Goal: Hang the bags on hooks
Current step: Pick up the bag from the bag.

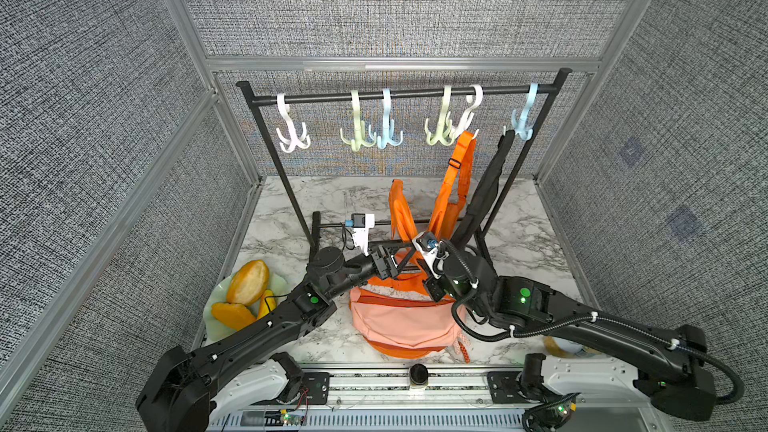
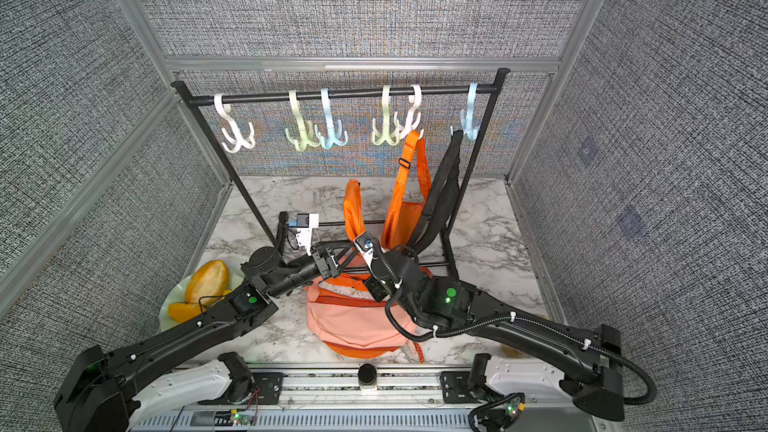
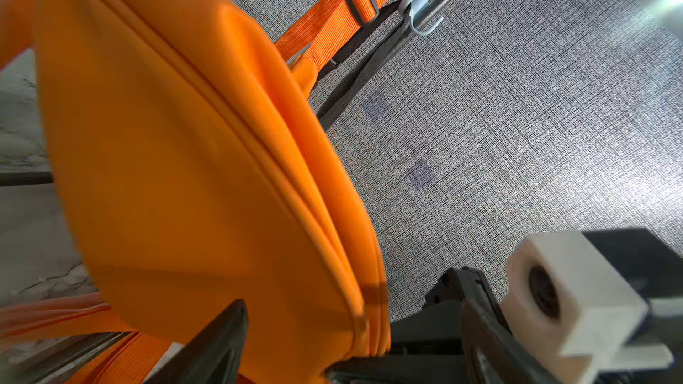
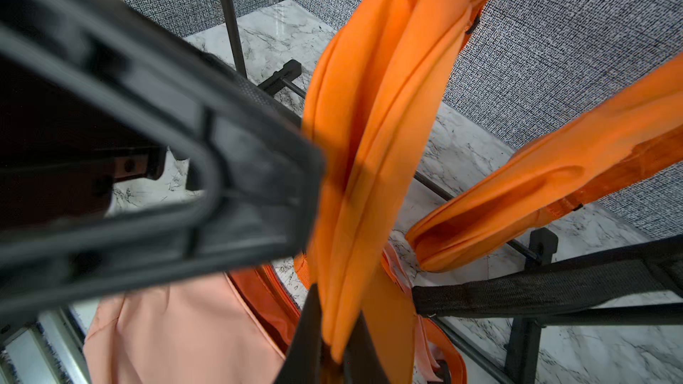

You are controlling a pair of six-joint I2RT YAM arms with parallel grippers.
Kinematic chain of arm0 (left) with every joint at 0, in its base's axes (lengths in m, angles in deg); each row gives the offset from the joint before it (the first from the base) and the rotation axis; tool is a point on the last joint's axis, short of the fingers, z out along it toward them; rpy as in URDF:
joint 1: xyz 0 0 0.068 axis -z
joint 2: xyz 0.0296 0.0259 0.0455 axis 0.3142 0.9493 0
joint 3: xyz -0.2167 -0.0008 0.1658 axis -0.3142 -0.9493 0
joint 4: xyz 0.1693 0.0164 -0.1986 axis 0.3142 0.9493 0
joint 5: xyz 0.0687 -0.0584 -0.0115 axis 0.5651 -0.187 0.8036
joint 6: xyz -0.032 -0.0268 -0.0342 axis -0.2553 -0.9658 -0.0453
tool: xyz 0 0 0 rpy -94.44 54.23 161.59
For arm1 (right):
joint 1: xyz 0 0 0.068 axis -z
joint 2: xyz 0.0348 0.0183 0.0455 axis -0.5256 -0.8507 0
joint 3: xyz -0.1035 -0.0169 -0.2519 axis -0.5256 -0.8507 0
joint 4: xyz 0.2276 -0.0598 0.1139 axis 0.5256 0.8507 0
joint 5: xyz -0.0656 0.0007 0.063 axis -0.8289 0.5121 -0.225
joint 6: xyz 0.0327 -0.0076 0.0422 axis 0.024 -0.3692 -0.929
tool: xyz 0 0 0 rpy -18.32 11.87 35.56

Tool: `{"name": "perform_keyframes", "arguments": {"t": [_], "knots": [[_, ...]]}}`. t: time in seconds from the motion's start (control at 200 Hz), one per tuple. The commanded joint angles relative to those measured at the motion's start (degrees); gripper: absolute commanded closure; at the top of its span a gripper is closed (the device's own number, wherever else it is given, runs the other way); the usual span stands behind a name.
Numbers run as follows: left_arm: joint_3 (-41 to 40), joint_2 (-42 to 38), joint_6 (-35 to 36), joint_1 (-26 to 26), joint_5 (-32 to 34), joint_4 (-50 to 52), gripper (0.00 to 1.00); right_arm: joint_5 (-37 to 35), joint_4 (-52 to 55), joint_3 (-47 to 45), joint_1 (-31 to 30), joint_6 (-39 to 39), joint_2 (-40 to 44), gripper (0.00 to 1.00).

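Observation:
The bag [image 1: 403, 322] [image 2: 357, 317] is a peach and orange backpack lying on the marble table between my arms. One webbing strap [image 1: 461, 168] runs up to a white hook [image 1: 469, 118] on the black rail [image 1: 399, 93]. A padded orange shoulder strap [image 1: 399, 209] [image 4: 377, 123] stands up from the bag, with my right gripper [image 4: 332, 352] [image 1: 415, 243] shut on its lower part. My left gripper [image 3: 351, 345] [image 1: 399, 257] is open right beside it. Its fingers stand wide on either side of the same padded strap [image 3: 184, 160].
Several pastel hooks hang along the rail, such as a green one [image 1: 357, 126] and a blue one [image 1: 523, 118]; the blue one carries a black strap [image 1: 490, 184]. A plate [image 1: 216, 326] of mango pieces sits front left. The rack's base bars [image 1: 316, 226] cross the table behind the bag.

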Motion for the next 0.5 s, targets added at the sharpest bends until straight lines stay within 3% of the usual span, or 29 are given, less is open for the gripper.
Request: {"name": "perform_keyframes", "arguments": {"t": [0.0, 0.245, 0.495], "knots": [[0.9, 0.8, 1.72, 0.03, 1.98, 0.5, 0.13, -4.74, -1.5, 1.02, -1.34, 1.11, -1.37, 1.0], [2.57, 2.31, 2.7, 0.54, 6.07, 5.55, 0.35, -12.22, 2.21, 3.99, -4.35, -0.25, -7.05, 1.0], [4.54, 3.02, 4.01, 1.04, 10.2, 12.02, 0.72, -15.16, 2.96, 5.25, -5.59, -2.47, -10.5, 1.0]]}}
